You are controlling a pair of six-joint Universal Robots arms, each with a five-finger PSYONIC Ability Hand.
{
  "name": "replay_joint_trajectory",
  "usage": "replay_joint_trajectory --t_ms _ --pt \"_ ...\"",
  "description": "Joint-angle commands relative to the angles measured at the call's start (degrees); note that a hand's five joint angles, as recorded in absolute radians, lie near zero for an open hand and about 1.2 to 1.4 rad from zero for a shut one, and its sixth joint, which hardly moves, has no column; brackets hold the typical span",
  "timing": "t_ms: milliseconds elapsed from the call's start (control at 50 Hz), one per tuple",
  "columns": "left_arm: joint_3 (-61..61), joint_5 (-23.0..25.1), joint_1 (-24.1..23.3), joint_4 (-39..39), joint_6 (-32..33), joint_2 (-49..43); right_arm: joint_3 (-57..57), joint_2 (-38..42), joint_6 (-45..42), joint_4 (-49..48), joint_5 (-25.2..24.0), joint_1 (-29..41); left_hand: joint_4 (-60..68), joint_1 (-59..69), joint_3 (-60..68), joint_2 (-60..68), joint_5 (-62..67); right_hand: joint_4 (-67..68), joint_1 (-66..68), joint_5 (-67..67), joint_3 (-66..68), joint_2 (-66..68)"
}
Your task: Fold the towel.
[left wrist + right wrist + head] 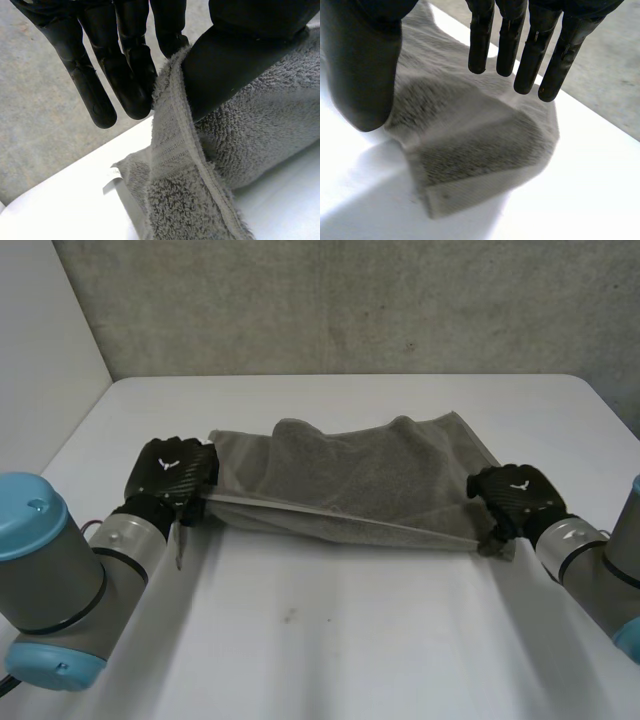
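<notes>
Backdrop: a rough grey wall stands behind a white table.
Towel: the grey towel lies rumpled across the middle of the table. Its near hem runs in a straight line from one hand to the other.
Left hand: the left hand is at the towel's left end, nearer the table's left edge.
Left grip: straight fingers and the thumb pinch the towel's hem between them. The cloth hangs from the pinch down to the table.
Right hand: the right hand is at the towel's right near corner, towards the table's right edge.
Right grip: its fingers are straight and stand well apart from the thumb, holding nothing. The towel's corner lies on the table under the palm, between the thumb and the fingertips.
</notes>
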Motion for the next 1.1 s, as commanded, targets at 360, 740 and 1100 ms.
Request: replay_joint_trajectory --t_ms 360,740,1100 --pt "0.7 -0.1 1.4 1.6 -0.2 1.8 -0.7 1.3 11.2 -0.8 0.6 -1.6 10.2 10.4 10.3 10.2 10.4 -1.7 -1.3 0.4 -1.5 -1.8" --pt "3.9 -0.1 2.7 3.1 0.1 0.6 3.2 -1.8 5.5 1.8 0.6 -1.5 10.2 10.4 10.3 10.2 10.4 -0.2 0.3 1.9 0.0 -0.3" --pt "3.1 0.0 3.1 3.5 0.4 -2.1 4.6 0.5 -10.6 2.3 -3.5 -2.4 10.2 10.4 10.3 10.2 10.4 0.9 1.4 3.1 1.1 0.9"
